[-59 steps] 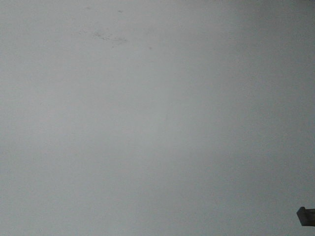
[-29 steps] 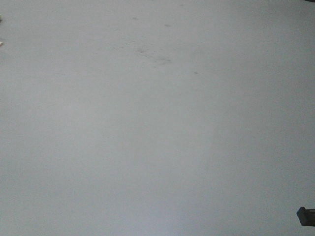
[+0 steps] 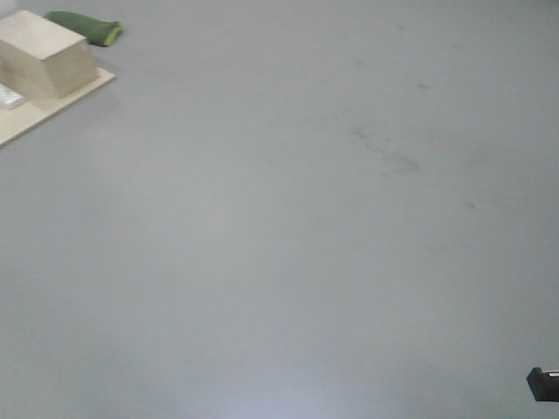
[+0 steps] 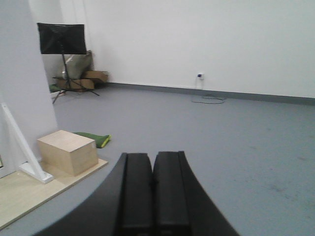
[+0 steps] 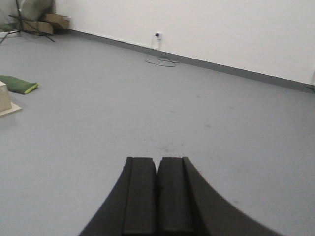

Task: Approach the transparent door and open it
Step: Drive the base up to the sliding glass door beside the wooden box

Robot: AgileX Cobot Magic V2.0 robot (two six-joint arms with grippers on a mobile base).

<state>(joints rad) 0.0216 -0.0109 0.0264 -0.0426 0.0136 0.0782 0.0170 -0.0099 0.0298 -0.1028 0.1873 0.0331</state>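
Observation:
The transparent door is out of view in every frame. My left gripper is shut, its two black fingers pressed together with nothing between them, pointing over the grey floor. My right gripper is likewise shut and empty, held above the same grey floor. The front view shows only floor and a few things at its top left corner.
A pale wooden box stands on a low wooden platform at the left, beside a white slanted brace and a white panel. A green cushion lies behind it. A black music stand, cardboard boxes and a wall cable stand farther off.
The front view has swung: the floor scuffs have slid down and to the right, and the wooden box, platform and green cushion have come into sight at the top left.

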